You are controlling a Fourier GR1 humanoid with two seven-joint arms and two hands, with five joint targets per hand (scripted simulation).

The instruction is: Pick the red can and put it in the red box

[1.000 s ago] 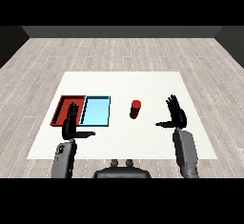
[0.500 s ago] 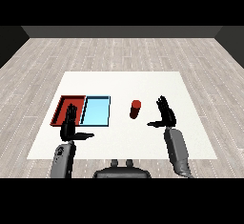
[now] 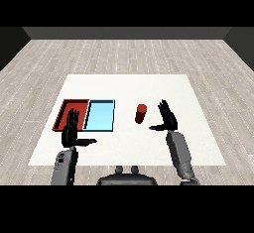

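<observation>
Our right hand [image 3: 168,119] hangs with fingers spread, apart from the red can [image 3: 141,113] at its nine o'clock. Our left hand [image 3: 71,132], also unclenched, overlaps the red tray [image 3: 67,109], with the light blue tray [image 3: 99,116] beside it.

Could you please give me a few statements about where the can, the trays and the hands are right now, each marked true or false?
1. The red can stands upright on the white table, outside both trays. True.
2. The right hand is curled round the red can. False: it is open beside the can, on its right, with a gap between them.
3. The red tray lies left of the light blue tray. True.
4. The left hand is holding the can over the red tray. False: it is open, holds nothing, and sits at the red tray's near edge.
</observation>
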